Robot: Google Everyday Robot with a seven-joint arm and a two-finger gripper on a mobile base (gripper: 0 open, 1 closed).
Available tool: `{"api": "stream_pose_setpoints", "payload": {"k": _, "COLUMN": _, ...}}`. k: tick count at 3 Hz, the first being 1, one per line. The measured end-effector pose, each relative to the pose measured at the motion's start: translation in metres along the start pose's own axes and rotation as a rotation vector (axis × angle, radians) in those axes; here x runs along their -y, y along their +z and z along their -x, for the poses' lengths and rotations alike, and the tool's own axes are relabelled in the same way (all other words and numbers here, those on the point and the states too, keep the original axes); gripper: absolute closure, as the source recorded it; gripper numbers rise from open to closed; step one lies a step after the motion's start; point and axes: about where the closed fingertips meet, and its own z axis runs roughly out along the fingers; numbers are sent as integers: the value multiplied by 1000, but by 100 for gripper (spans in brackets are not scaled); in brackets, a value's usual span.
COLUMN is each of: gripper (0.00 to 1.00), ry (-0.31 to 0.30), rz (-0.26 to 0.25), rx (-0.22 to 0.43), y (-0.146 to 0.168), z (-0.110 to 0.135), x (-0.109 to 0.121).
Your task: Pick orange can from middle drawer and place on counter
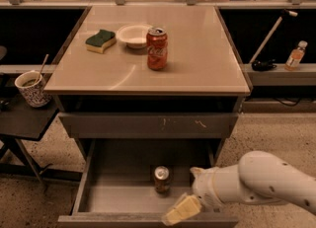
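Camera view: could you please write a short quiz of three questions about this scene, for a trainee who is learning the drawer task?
1. True or false: the orange can stands upright inside the open middle drawer.
2. Which thing on the counter is nearest the red can? A) the white bowl B) a fork C) a book
3. Where is the hand, and does it touch the orange can?
Key: 1 true. 2 A. 3 At the drawer's front edge, beside the can, not touching it.
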Motion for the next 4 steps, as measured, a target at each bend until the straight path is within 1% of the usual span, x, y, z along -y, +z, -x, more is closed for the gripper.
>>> {"api": "stream_pose_setpoints", "payload": {"k": 1, "gripper": 0, "ry": 84, "rz": 19, "rx": 62, "y": 61, "z": 11, "x": 1}}
{"api": "stream_pose_setpoints", "payload": {"k": 2, "gripper": 0, "ry": 138, "rz": -94, "rx": 142, "y": 86, "z": 44, "x": 57}}
{"api": "stream_pose_setpoints", "payload": {"k": 3, "gripper": 0, "ry": 138, "rz": -163, "rx": 180, "y": 84, "z": 55, "x": 77}}
{"api": "stream_pose_setpoints", "payload": {"k": 4, "gripper": 0, "ry": 140, "rz": -192, "rx": 120, "y": 107, "z": 24, "x": 79}}
